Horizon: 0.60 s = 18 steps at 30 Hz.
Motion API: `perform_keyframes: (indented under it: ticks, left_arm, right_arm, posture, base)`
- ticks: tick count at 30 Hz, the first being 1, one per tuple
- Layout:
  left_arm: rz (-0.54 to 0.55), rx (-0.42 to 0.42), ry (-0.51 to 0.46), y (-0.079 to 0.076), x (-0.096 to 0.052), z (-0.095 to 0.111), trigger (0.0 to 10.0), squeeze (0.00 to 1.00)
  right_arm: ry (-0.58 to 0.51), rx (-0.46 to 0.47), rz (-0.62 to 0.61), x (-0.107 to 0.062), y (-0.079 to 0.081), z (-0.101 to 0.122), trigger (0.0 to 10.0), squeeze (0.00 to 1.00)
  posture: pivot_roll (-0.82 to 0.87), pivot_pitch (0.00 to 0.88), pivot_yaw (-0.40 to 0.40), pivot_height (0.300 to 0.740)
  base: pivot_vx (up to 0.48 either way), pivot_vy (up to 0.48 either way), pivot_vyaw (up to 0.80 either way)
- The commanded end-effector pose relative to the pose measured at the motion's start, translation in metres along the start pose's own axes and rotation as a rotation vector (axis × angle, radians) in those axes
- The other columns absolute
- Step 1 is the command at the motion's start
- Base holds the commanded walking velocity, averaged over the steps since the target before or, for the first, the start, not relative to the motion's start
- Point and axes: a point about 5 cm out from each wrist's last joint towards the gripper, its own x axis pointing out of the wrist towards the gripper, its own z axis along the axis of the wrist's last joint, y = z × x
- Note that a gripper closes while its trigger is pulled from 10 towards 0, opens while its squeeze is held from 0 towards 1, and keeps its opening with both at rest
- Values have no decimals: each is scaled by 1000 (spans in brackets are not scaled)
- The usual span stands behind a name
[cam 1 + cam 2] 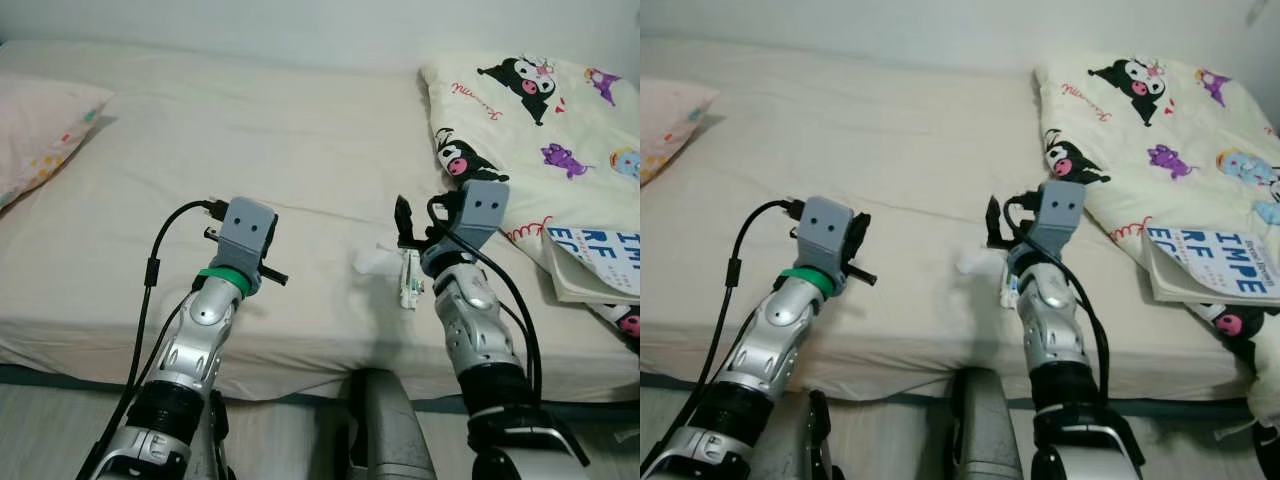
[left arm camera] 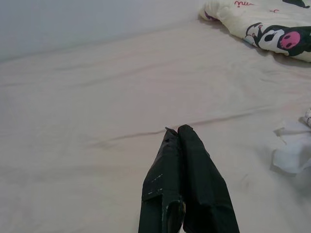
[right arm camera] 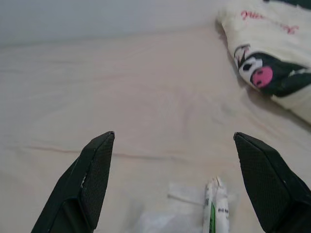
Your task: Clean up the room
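Note:
A small white tube with green print lies near the front edge of the bed, and it also appears in the right wrist view. A crumpled white tissue lies just to its left. My right gripper hovers low over both, open wide with nothing between its fingers. My left gripper is shut and empty, held over bare sheet to the left of the tissue.
A cream blanket with cartoon characters is bunched on the right side of the bed. An open booklet rests on its near end. A pink patterned pillow sits at the far left. The wall runs behind the bed.

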Motion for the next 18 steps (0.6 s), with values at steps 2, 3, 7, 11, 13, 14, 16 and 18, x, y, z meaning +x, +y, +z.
perform_keyframes:
  ticks: [2,3,7,11,13,14,16,18]
  left_arm:
    - [-11,-13,25,-4,-6,-6,10000,0]
    - [-12,-15,26,-4,-8,-7,10000,0]
    - [-13,-17,30,-4,-12,-7,10000,0]
    - [-11,-8,38,2,-20,-7,10000,0]
    - [-5,-3,45,7,-25,-8,10000,0]
    - [-5,-3,45,7,-25,-8,10000,0]
    - [1,7,55,12,-29,-8,10000,0]
    - [4,12,62,14,-31,-9,10000,0]
  right_arm:
    - [139,102,-89,-1,-8,-24,10000,0]
    - [171,134,-107,-2,-10,-29,10000,0]
    - [221,154,-134,-3,-13,-38,10000,0]
    - [253,117,-129,-4,-15,-45,10000,0]
    - [244,119,-116,-1,-15,-43,10000,0]
    - [244,119,-116,-1,-15,-43,10000,0]
    - [233,133,-126,1,-17,-41,10000,0]
    - [226,136,-141,3,-22,-38,10000,0]
  posture:
    - [-23,92,15,556]
    - [-19,114,18,556]
    - [-9,129,22,556]
    - [7,170,35,556]
    - [10,190,43,556]
    - [10,190,43,556]
    - [16,210,53,556]
    - [25,225,59,556]
  base:
    - [0,0,0]
    - [0,0,0]
    - [0,0,0]
    - [0,0,0]
    - [0,0,0]
    - [0,0,0]
    - [0,0,0]
    - [0,0,0]
